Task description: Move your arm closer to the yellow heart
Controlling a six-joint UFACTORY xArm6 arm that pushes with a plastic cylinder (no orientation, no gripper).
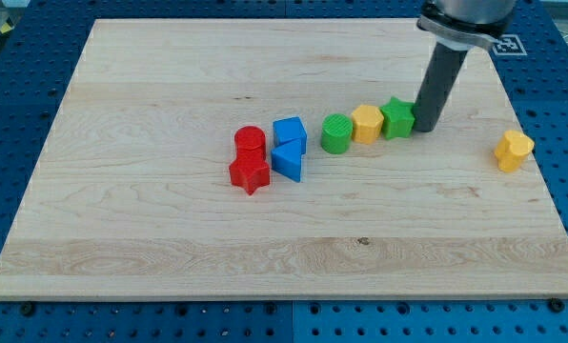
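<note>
The yellow heart (514,151) lies near the board's right edge, alone. My tip (424,128) rests on the board just right of the green star (396,117), touching or nearly touching it. The heart is well to the right of my tip and slightly lower in the view. A yellow hexagon (367,124) and a green cylinder (336,133) stand in a row left of the green star.
A red cylinder (250,143), a red star (249,173), a blue cube (290,132) and a blue triangle (288,160) cluster near the board's middle. The wooden board (170,238) lies on a blue perforated table.
</note>
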